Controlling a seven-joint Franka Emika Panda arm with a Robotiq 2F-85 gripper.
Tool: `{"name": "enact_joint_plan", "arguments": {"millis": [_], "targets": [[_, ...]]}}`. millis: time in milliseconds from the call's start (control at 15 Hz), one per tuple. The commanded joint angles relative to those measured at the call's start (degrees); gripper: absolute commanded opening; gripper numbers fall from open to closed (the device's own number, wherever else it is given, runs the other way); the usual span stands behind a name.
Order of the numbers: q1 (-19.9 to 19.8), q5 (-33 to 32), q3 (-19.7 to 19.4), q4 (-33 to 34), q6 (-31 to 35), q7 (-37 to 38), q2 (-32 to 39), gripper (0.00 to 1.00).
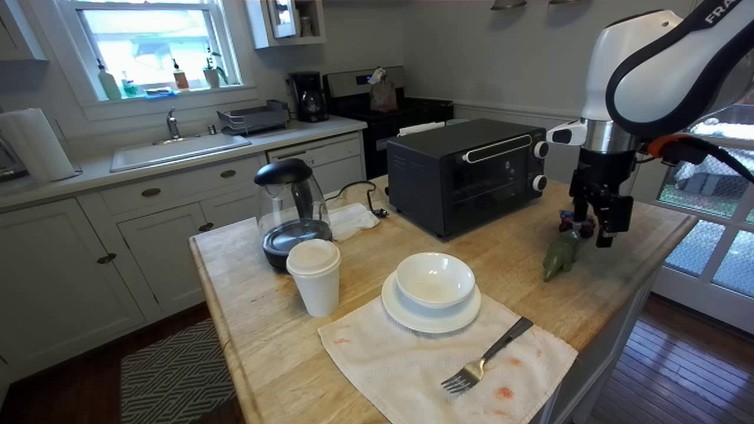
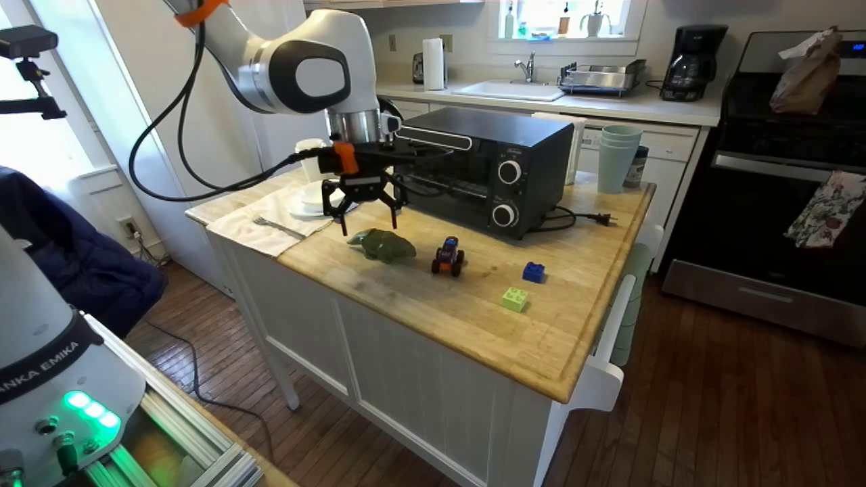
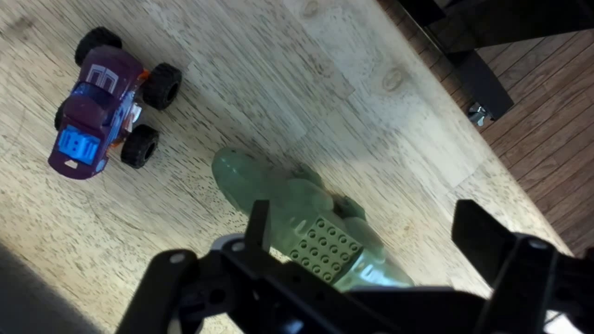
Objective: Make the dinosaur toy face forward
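Pointing down, the gripper (image 2: 369, 230) hangs above the dinosaur toy (image 2: 383, 246), jaws spread wide.

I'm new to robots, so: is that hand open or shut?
Open: in the wrist view, the hand has its fingers spread wide, nothing clamped between.

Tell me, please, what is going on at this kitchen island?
A robot arm reaches over the wooden island top, its open pincer hanging above the green dinosaur toy, presumably to turn it to face forward. Nothing is in its grip yet; the toy rests on the island, with a toy truck standing nearby.
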Motion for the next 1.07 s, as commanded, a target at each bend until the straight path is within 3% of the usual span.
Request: {"name": "enact_joint_plan", "arguments": {"millis": [0,1000], "targets": [[-1.1,0.3,1.7,0.0,2.8,-3.3,1.4,1.0],[-3.6,0.9,3.2,1.0,7.7,-12.3,5.4,1.0]]}}
